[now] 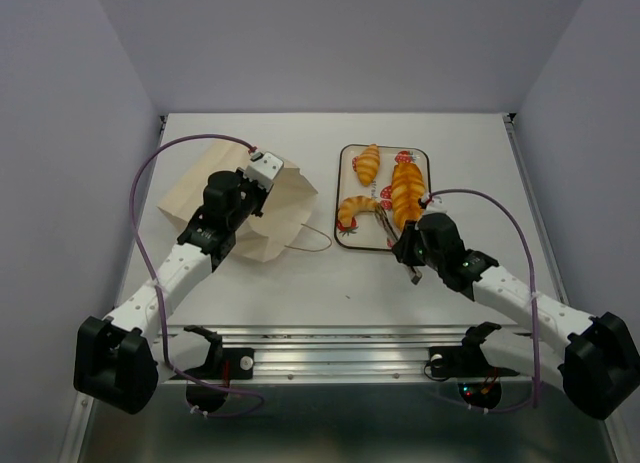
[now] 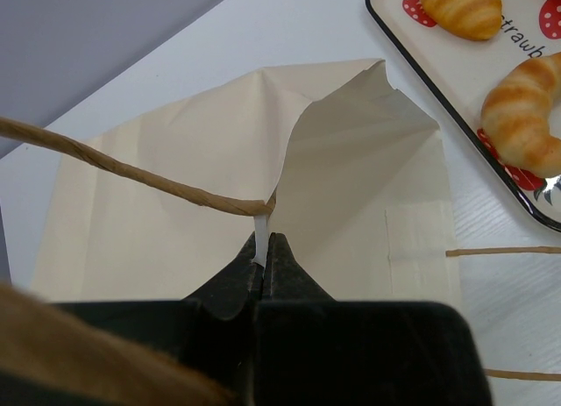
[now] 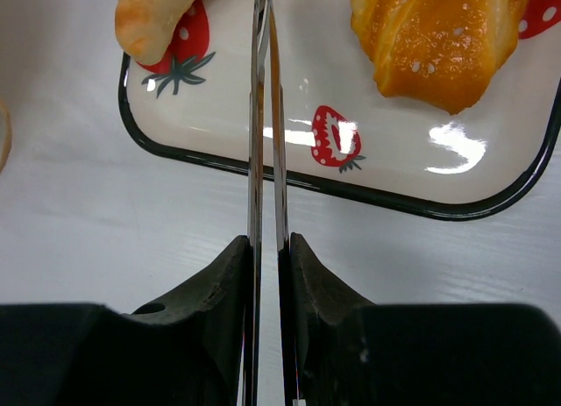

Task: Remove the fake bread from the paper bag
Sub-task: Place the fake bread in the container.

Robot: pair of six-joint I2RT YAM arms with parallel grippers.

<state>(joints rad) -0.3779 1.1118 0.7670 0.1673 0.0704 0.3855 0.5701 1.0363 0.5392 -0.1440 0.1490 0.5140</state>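
Wrist and top views show it: left pincer (image 2: 263, 250) pinches paper bag (image 2: 166, 195) rim, right pincer (image 3: 267, 245) clamps metal tongs (image 3: 266, 90) over tray (image 3: 230, 103) near edge; worktop (image 1: 330, 295) near strip open.

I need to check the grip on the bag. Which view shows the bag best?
Left wrist: the bag fills the frame, its edge pinched in the left gripper. The top view shows its outline, partly under the arm. Right wrist misses it.

fake bread (image 1: 407, 191) golden-orange | paper bag (image 1: 285, 211) cream | tray (image 3: 394, 152) white, red strawberries
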